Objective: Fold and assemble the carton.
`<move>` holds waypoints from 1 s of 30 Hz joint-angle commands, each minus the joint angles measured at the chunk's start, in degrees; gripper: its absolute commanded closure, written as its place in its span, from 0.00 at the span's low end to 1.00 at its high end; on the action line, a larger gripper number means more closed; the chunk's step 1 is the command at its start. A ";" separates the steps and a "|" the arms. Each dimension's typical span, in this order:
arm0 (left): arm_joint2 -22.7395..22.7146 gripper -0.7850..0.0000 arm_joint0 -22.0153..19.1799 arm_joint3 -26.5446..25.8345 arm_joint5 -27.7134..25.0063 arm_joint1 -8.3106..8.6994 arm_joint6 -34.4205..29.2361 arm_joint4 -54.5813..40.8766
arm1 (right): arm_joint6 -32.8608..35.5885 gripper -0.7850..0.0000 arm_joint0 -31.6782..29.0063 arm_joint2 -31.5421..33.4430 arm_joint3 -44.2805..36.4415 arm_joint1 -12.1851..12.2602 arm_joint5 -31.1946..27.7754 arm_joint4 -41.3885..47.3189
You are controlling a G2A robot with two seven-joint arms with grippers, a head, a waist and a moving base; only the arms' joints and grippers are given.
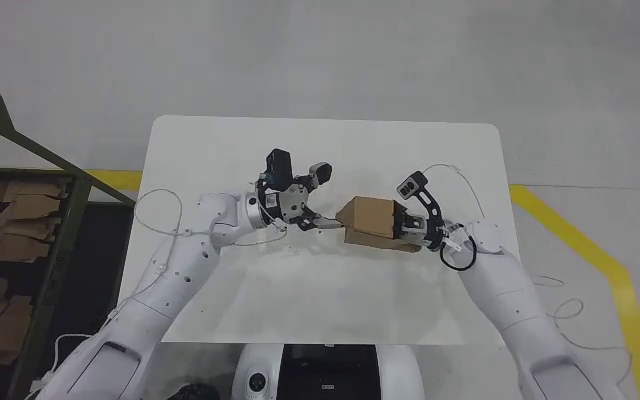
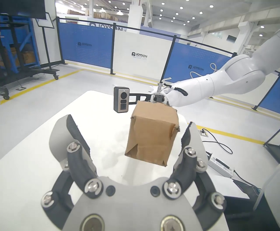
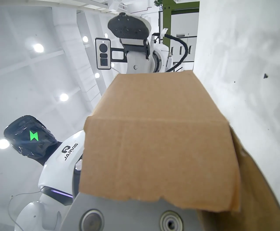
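Over the tabletop (image 1: 250, 300) centre, the right end effector (image 1: 408, 226) clamps the carton (image 1: 375, 222); the left end effector (image 1: 322, 224), fingers apart, sits just beside it.

A factory floor or robotics test hall, by every sign. Wide pale grey floor (image 1: 300, 60) marked with yellow lines (image 2: 229, 134). Blue perforated fence panels (image 2: 87, 54) on black posts around the work cell. Rows of ceiling spotlights (image 2: 181, 7) and white pillars (image 2: 135, 13) running deep into an open hall. White work table (image 1: 200, 150) in the middle. Beside it a green-framed rack (image 1: 60, 165) holding what looks like flat brown cardboard (image 1: 30, 205), hard to tell at that edge. Power unit (image 2: 218, 166) with trailing cables on the floor.
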 commanded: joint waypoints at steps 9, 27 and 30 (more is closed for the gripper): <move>-0.80 0.00 1.50 -0.36 3.05 0.22 -2.56 2.06 | 1.65 1.00 -0.62 0.69 -1.28 0.20 1.65 0.78; 3.69 0.00 -1.90 0.59 4.71 -1.45 -4.85 1.48 | 3.51 1.00 -2.64 1.05 -5.40 0.45 3.50 1.01; 3.73 0.00 -2.07 0.44 4.99 -1.57 -4.51 1.45 | 4.02 1.00 -2.89 1.02 -5.73 0.44 4.02 1.45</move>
